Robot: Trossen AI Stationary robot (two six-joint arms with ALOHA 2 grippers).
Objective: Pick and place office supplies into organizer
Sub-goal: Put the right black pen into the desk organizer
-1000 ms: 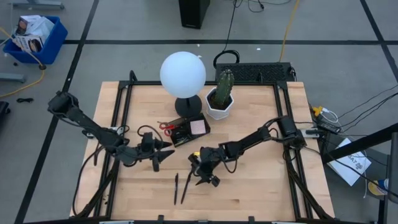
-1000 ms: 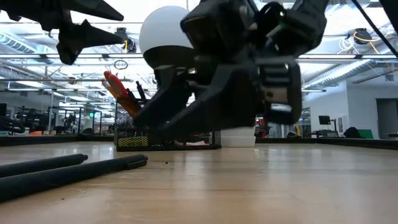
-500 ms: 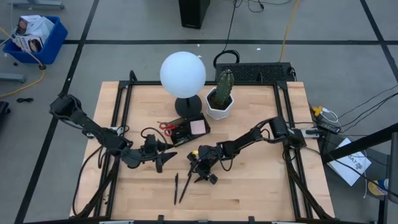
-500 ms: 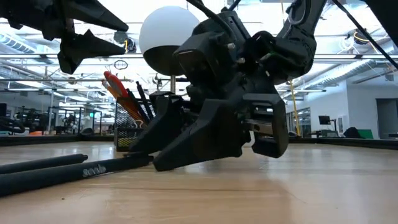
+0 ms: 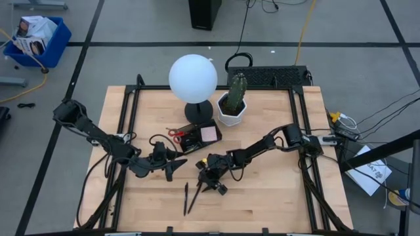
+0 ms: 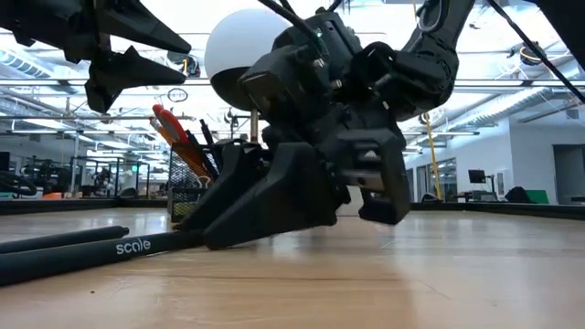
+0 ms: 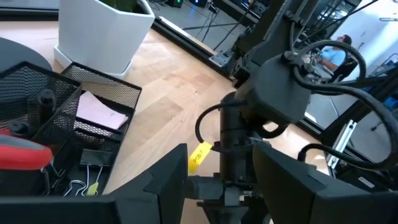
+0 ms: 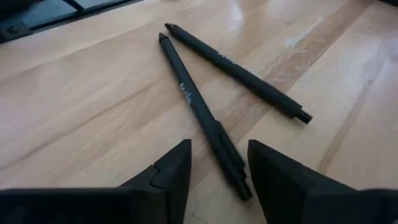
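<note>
Two black pens lie on the bare wood, one (image 8: 202,115) beside the other (image 8: 236,70); one black mesh organizer (image 5: 199,138) stands on the table, holding one pair of red-handled scissors (image 5: 174,132) and one pink sticky-note pad (image 5: 209,133); one lamp with a white globe (image 5: 193,77) and one cactus (image 5: 236,90) in one white hexagonal pot (image 5: 231,111) stand behind it; two dark arms reach over the table, each with one gripper, the left gripper (image 5: 176,160) and the right gripper (image 5: 209,184); one person (image 7: 341,51) shows far off in the left wrist view.
</note>
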